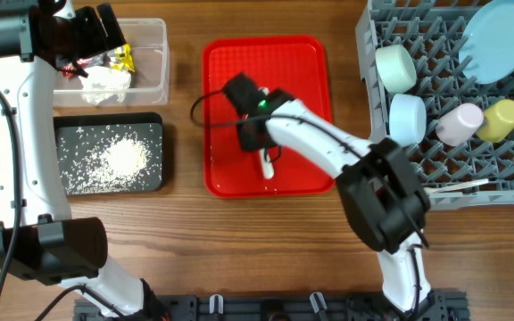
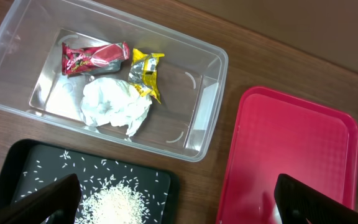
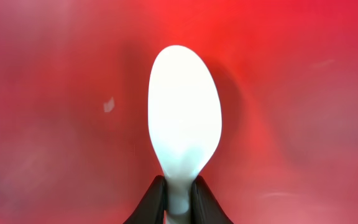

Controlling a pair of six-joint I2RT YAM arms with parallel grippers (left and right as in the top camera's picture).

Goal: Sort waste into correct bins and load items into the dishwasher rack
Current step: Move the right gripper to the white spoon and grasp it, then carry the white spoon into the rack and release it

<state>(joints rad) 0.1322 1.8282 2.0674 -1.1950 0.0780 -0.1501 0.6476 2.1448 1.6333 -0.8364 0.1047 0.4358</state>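
- The left claw (image 2: 178, 200) hangs with its two black fingers (image 2: 42, 199) spread wide and nothing between them.
- Just ahead of it sits the clear rectangular plastic tub (image 2: 205, 109). In the tub a crumpled white napkin (image 2: 114, 106) lies with a red-and-clear wrapper (image 2: 95, 57) and a yellow wrapper (image 2: 146, 73) beside it.
- Beneath its left finger lies the shallow black rectangular tray (image 2: 23, 163), with white rice-like grains (image 2: 114, 205) heaped and scattered on it.
- Beneath its right finger lies the flat red plastic tray (image 2: 291, 143).
- The right claw (image 3: 179, 202) pinches the narrow neck of the smooth white plastic spoon (image 3: 184, 118). The spoon's oval bowl stretches straight ahead of the fingertips, with the red tray below it.
- Well to that claw's right stands the grey pegged dishwasher rack (image 1: 368, 36). It carries a light-blue plate (image 1: 498, 40), two pale bowls (image 1: 395, 67), a pale pink cup (image 1: 458, 123), a yellow cup (image 1: 500, 120) and a white fork (image 1: 458, 187).
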